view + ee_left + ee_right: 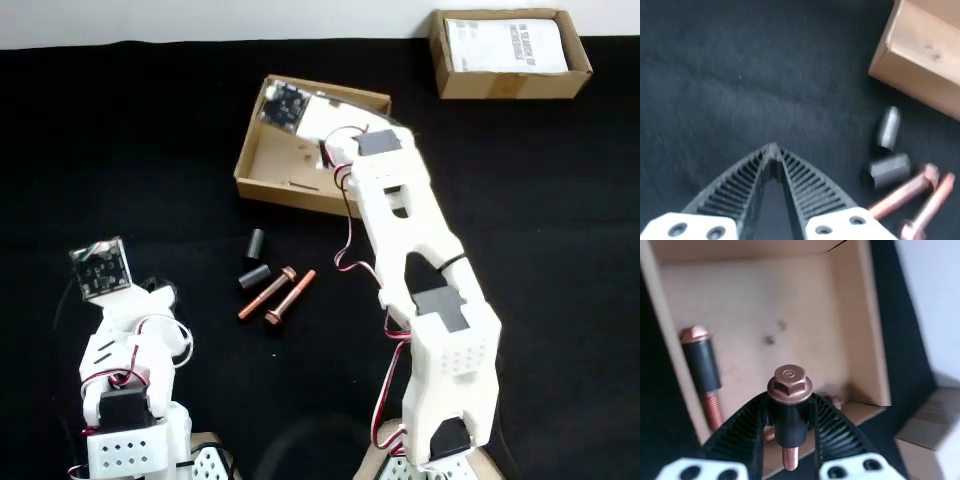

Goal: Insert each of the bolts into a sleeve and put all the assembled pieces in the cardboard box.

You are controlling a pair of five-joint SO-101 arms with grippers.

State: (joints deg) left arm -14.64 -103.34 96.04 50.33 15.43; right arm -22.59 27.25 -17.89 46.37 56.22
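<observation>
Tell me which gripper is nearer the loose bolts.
Left. The left gripper, shut, sits a short way from the bolts. The right gripper is farther off, over the box, clamping a sleeved bolt.

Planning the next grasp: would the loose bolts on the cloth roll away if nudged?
Probably not far: the loose bolts have wide heads, so they'd likely swing in an arc. They look metallic, so probably stiff and fairly heavy.
</observation>
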